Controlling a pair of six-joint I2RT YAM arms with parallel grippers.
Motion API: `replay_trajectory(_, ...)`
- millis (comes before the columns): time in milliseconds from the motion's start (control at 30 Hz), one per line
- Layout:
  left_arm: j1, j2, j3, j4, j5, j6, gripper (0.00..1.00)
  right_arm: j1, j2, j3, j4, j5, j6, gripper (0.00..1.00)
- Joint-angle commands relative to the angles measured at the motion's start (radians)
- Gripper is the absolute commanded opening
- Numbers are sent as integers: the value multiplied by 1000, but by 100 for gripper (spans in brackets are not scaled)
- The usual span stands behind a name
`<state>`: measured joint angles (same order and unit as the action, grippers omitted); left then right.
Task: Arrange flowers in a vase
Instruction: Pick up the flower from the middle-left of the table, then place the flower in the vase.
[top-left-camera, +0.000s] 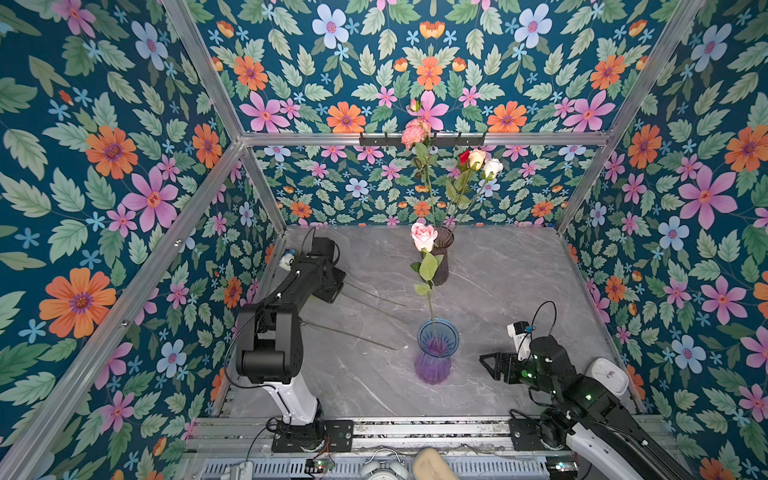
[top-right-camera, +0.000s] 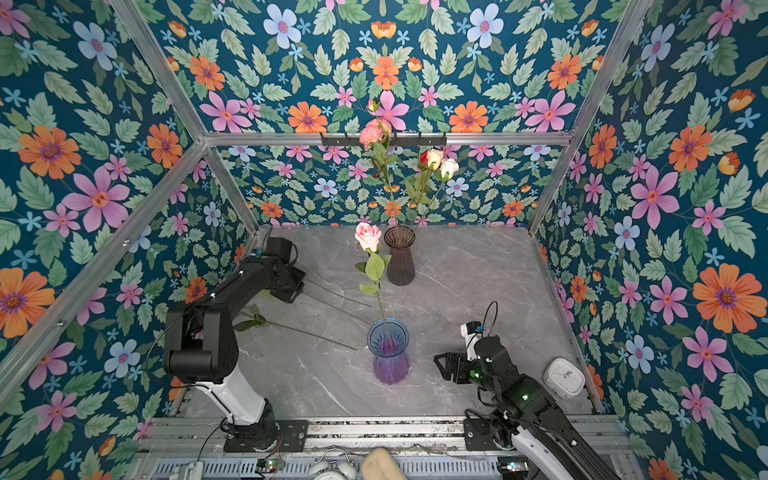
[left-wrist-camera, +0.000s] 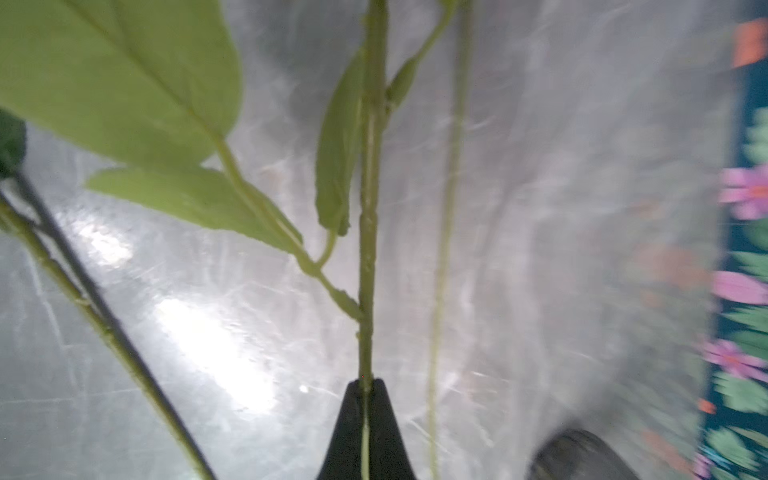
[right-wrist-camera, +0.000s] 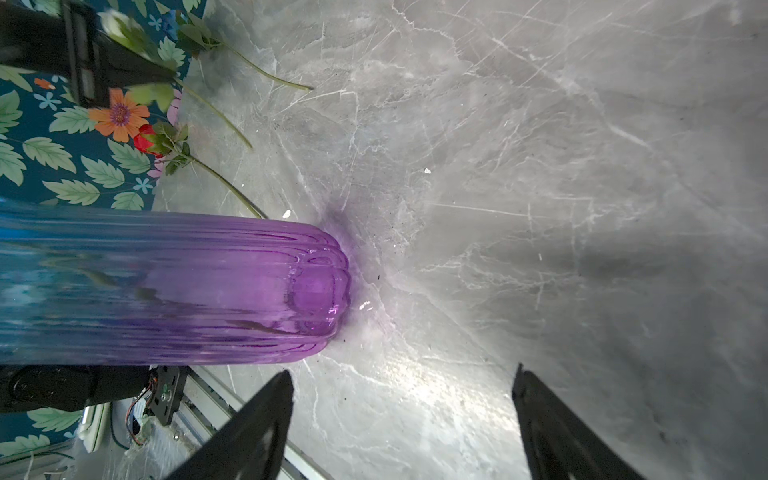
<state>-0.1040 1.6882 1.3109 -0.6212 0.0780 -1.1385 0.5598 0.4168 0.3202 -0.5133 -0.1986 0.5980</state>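
A blue-to-purple glass vase (top-left-camera: 434, 353) (right-wrist-camera: 187, 286) stands at the table's middle front, with one pink rose (top-left-camera: 424, 236) upright in it. Three more flowers lie at the left, their stems (top-left-camera: 353, 334) reaching toward the vase. A red rose (right-wrist-camera: 145, 139) is among them. My left gripper (top-left-camera: 333, 289) (left-wrist-camera: 365, 384) is low over these stems and shut on one leafy green stem (left-wrist-camera: 368, 249). The bloom of that stem is white. My right gripper (top-left-camera: 488, 363) (right-wrist-camera: 403, 372) rests open and empty just right of the vase's base.
A dark ribbed vase (top-left-camera: 441, 255) at the back middle holds several flowers (top-left-camera: 478, 160). A white clock (top-left-camera: 609, 376) sits at the right front edge behind my right arm. Metal rails (top-left-camera: 415, 430) run along the front. Papered walls close in three sides.
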Motion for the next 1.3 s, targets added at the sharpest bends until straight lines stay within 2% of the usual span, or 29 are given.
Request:
replay_trajectory(0, -16, -81, 86, 19, -111, 32, 0, 1, 5, 0, 16, 8, -9, 84)
replay_trajectory(133, -76, -229, 187, 15, -336, 186, 0, 1, 13, 2, 18, 13, -8, 84)
replay_trajectory(200, -124, -318, 181, 103, -377, 310, 0, 1, 21, 3, 19, 14, -7, 84)
replay_trajectory(333, -203, -497, 92, 441, -187, 506, 0, 1, 37, 7, 22, 19, -6, 84)
replay_trajectory(467, -310, -598, 154, 499, -144, 667, 0, 2, 57, 8, 25, 21, -4, 84)
replay_trajectory(600, -333, -713, 160, 596, 20, 743, 0, 1, 84, 13, 31, 24, -3, 84)
replay_trajectory(767, -333, -676, 345, 451, 218, 771, 0, 2, 115, 20, 37, 31, 0, 84)
replay_trajectory(900, -333, -652, 392, 440, 374, 725, 0, 1, 128, 23, 37, 42, 3, 84)
replay_trajectory(1000, -333, -641, 386, 484, 474, 668, 0, 1, 129, 23, 34, 51, 6, 84)
replay_trajectory(1133, -334, -627, 321, 629, 621, 544, 0, 1, 128, 23, 32, 54, 8, 84)
replay_trajectory(1267, -333, -629, 261, 709, 676, 490, 0, 1, 124, 23, 30, 60, 11, 84)
